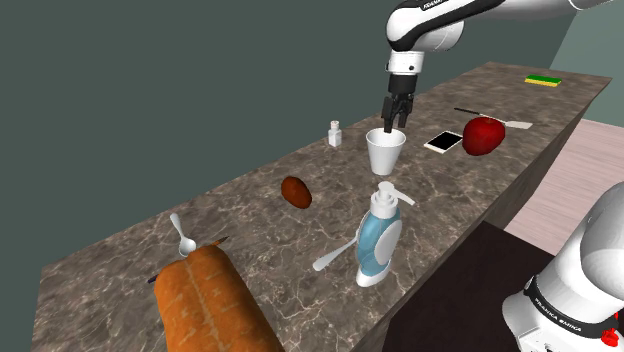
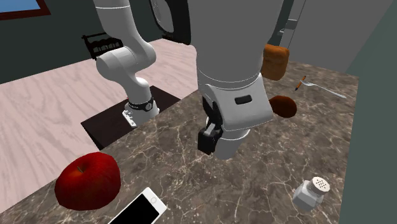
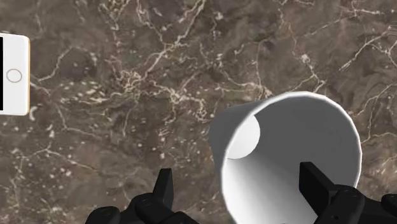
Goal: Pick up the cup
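Your all-black two-finger tool (image 1: 395,122) hangs spread just above the plain white tapered cup (image 1: 386,152). The cup stands upright on the dark marbled surface (image 1: 250,225), between a small white shaker (image 1: 335,133) and a white phone (image 1: 443,142). It is likely light, smooth and thin-walled, so pinch one rim wall gently, or it may tip.

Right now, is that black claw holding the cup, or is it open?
Gripper: jaws open, holding nothing. They stand apart, straddling one side of the white cup's rim without clasping it.
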`<control>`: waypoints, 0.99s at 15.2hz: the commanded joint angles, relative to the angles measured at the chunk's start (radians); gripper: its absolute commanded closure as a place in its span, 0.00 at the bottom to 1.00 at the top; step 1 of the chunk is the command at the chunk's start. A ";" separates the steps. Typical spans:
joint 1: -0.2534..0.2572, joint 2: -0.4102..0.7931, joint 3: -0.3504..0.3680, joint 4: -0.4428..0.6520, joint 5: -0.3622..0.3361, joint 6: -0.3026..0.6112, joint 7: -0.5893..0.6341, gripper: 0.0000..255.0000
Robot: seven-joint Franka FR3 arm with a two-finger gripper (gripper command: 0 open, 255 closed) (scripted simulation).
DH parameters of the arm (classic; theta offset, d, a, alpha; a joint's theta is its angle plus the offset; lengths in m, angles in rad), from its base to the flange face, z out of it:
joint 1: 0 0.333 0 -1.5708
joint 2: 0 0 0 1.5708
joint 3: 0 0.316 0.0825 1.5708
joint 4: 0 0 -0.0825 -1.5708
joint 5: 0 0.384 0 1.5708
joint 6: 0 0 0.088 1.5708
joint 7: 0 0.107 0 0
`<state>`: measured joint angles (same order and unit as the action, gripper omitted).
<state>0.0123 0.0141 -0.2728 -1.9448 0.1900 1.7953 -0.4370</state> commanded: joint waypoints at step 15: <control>-0.001 0.029 -0.001 -0.053 0.016 0.079 -0.023 1.00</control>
<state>0.0110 0.0436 -0.2735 -1.9981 0.2055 1.8740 -0.4603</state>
